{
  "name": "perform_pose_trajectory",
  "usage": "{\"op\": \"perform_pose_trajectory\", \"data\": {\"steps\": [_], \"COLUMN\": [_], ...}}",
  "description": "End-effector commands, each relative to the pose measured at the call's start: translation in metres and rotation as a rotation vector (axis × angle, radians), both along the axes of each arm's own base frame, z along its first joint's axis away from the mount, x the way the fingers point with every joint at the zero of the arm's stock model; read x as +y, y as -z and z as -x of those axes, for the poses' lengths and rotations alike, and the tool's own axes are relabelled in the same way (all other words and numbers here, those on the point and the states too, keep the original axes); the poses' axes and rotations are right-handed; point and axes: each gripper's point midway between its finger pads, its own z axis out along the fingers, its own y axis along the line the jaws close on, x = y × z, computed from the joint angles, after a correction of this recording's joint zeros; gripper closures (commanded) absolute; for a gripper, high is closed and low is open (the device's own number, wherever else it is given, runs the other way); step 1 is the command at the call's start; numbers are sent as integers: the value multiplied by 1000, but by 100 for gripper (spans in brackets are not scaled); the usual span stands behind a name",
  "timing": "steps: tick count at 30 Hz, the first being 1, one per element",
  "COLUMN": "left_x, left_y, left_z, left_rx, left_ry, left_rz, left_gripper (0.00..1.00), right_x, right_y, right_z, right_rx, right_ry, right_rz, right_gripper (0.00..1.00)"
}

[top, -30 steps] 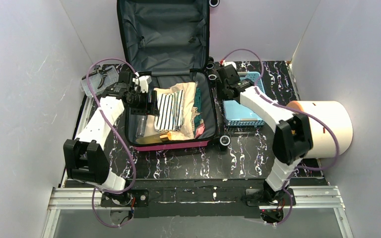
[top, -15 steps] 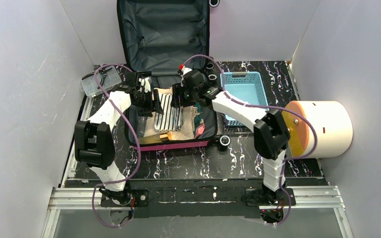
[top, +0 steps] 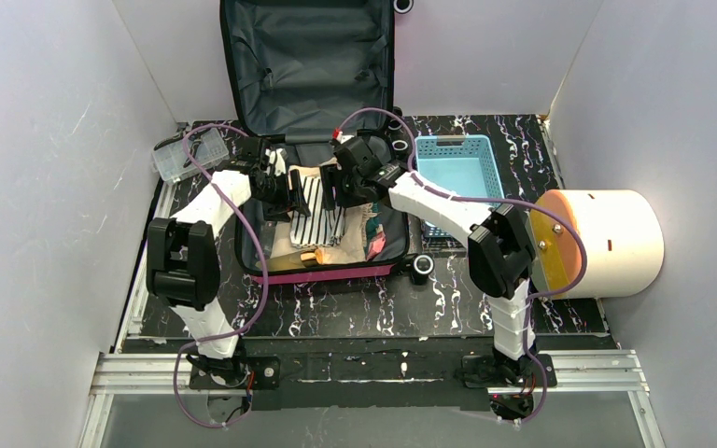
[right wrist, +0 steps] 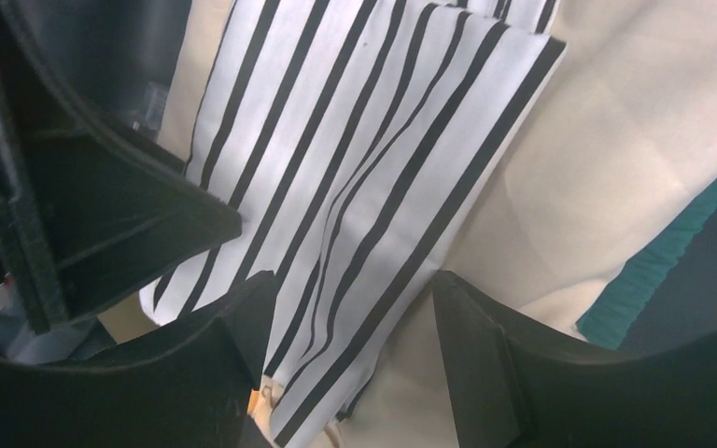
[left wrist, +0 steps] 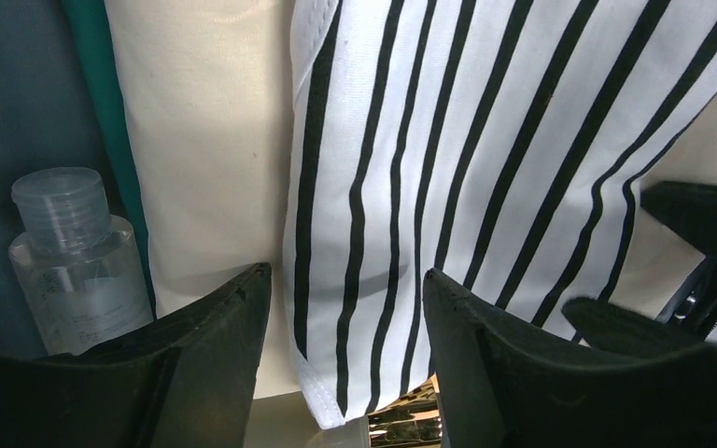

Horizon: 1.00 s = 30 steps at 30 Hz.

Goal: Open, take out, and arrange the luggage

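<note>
Top external, surface (top: 383, 303): black with white veining, and the luggage is carried at its middle.
Luggage (top: 303, 70): laid open, with the pink shell edge nearest the arm bases and the grey-lined lid stood up against the back wall.
Cream cylinder (top: 616, 243): laid on its side at the right edge, well apart from the luggage.
Contents: a striped cloth (top: 317, 217) (left wrist: 448, 140) (right wrist: 355, 168) is spread on a cream cloth (left wrist: 205, 121) (right wrist: 635, 159). A clear bottle (left wrist: 70, 252) is seen at its left.
Left gripper (top: 291, 194) (left wrist: 345, 280): held over the striped cloth's left edge, jaws apart, nothing clamped.
Right gripper (top: 334, 187) (right wrist: 350, 285): held over the same cloth from the right, jaws apart, nothing clamped.
Light-blue basket (top: 457, 173): set just beside the luggage's right side.
Clear plastic box (top: 187, 154): placed at the far left.
</note>
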Motion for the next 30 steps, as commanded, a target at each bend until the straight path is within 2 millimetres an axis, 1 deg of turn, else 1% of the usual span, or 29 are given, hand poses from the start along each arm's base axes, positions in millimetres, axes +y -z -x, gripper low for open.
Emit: {"op": "perform_pose_trajectory", "data": {"steps": [1,3,5,9,12,15,18,20,21,24,26,29,30], "left_x": [1,0,0,-3,-5,-7,-8,-10,-10,-13,-15,-17,-18], "left_y": [-6,-5,-3,1,3,6,10,11,11,11,11,8,6], "left_z": [-12,-13,-11,-9,-10,-10,-12,-13,-13,-16,-18,-18,-18], "left_rx": [-32,-30,-24,-17,-8,4,15,18,18,14,15,14,8], "left_ry": [-10,-10,-6,1,1,5,7,11,12,18,23,29,31], "left_rz": [-3,-1,2,16,27,35,40,47,50,59,69,86,88], "left_gripper": [42,44,46,49,49,50,50,50,51,52,59,73,77], "right_x": [-5,-4,-3,5,6,8,17,22,26,37,39,34,32], "right_y": [-37,-21,-9,-6,1,10,22,24,22,16,16,22,24], "right_z": [2,3,-1,-12,-15,-13,-7,-7,-8,-10,-13,-21,-23], "right_rx": [-62,-23,3,5,17,39,95,105,102,105,114,126,125], "right_ry": [17,11,12,2,5,-2,-22,-32,-40,-56,-52,-26,-18], "right_rz": [-31,-43,-49,-69,-49,-59,-91,-114,-136,-193,-214,-224,-219], "right_gripper": [28,29,30,33,32,31,31,31,32,39,42,54,56]}}
